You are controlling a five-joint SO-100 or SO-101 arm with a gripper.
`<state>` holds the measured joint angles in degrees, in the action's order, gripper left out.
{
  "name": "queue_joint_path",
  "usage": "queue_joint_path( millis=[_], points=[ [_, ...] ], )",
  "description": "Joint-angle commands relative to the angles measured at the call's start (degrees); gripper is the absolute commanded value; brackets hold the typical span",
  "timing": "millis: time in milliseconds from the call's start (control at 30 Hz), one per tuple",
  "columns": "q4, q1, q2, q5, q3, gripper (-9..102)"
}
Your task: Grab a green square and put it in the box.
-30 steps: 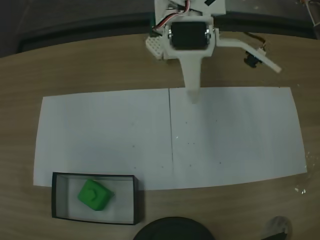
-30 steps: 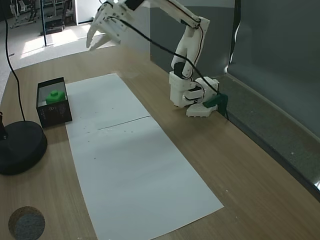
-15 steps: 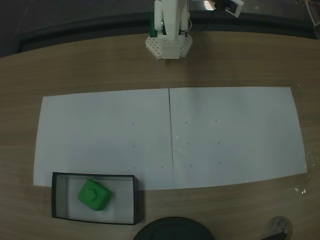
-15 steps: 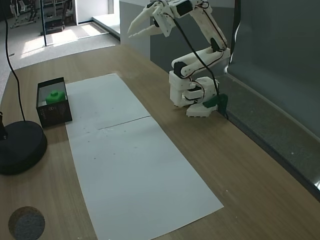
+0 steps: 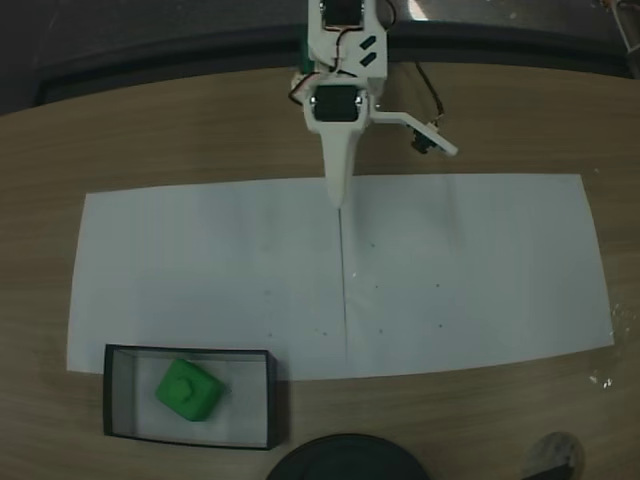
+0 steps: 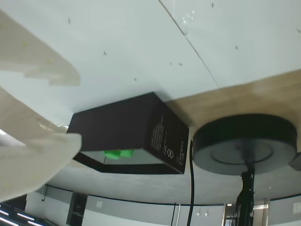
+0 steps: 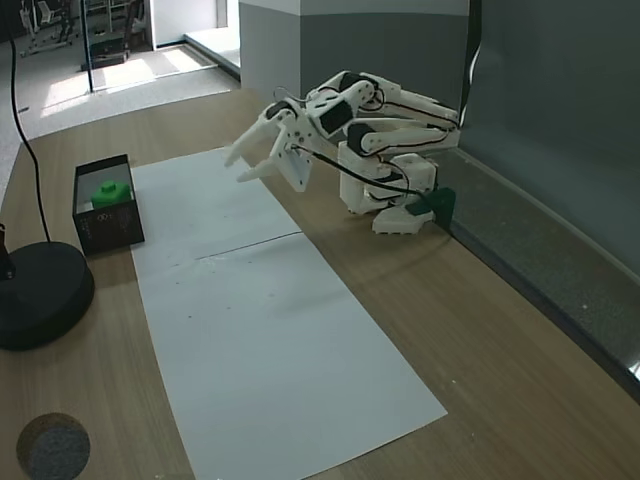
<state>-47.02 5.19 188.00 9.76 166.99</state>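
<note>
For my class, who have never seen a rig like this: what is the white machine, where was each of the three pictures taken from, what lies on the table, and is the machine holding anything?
The white machine is a small jointed robot arm fixed to a wooden table. It ends in a two-fingered claw, which is open and holds nothing.

One picture looks straight down on the table. Another is taken from the side, off one corner. The third comes from a camera riding on the arm itself, so the pale fingers fill its left edge.

On the table lie white paper sheets. At their edge stands a shallow dark-walled rectangular box, and inside it rests a small bright green plastic cube with a round knob on top. Beside the box sits a round black disc, the foot of a stand.

The cube is already in the box.
</note>
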Motion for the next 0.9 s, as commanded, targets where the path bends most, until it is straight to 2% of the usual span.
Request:
queue_joint_path(
  millis=[0,333,633,867],
  points=[
    [1.32,-0.35,2.11,-0.09,0.97,0],
    [-6.15,-0.44,10.9,0.0,9.76,0],
    [-11.43,-0.35,11.16,0.18,9.32,0],
    [-22.59,-3.6,11.25,-0.09,6.15,0]
  ],
)
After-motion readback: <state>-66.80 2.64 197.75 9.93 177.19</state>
